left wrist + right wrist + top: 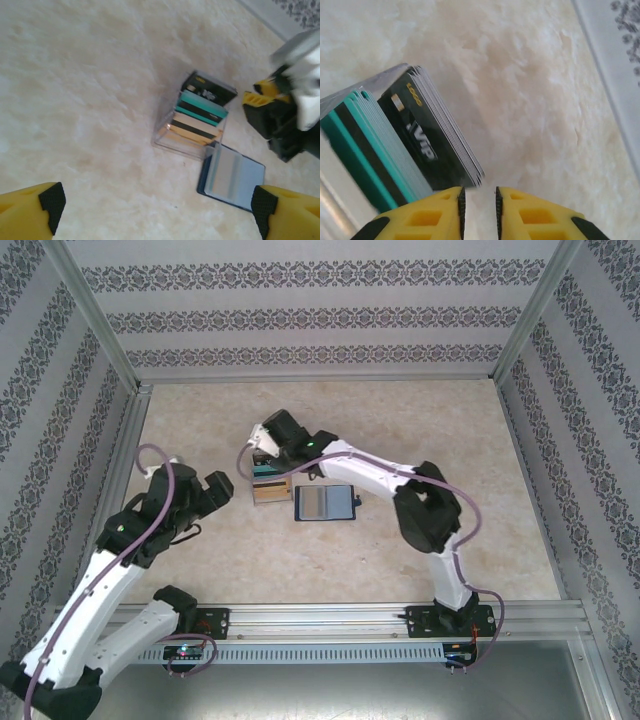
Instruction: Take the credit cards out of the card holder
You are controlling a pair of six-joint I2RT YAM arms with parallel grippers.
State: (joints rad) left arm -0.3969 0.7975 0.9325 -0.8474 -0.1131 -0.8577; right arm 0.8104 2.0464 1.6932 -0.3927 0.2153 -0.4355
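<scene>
The card holder (325,502) lies open and flat on the table, a dark navy case (256,177) with a pale grey card face showing in its pocket. Just left of it, credit cards (268,483) stand in rows of teal, tan and black (200,112) inside a clear box. My right gripper (258,445) hovers over the far end of that stack. Its jaws (479,192) are parted by a narrow gap with nothing between them, right beside the black "VIP" cards (427,145). My left gripper (157,210) (207,508) is wide open and holds nothing, left of the box.
The clear plastic box (165,142) holding the cards stands mid-table against the holder's left edge. Patterned walls and aluminium rails (110,350) enclose the beige table (450,420).
</scene>
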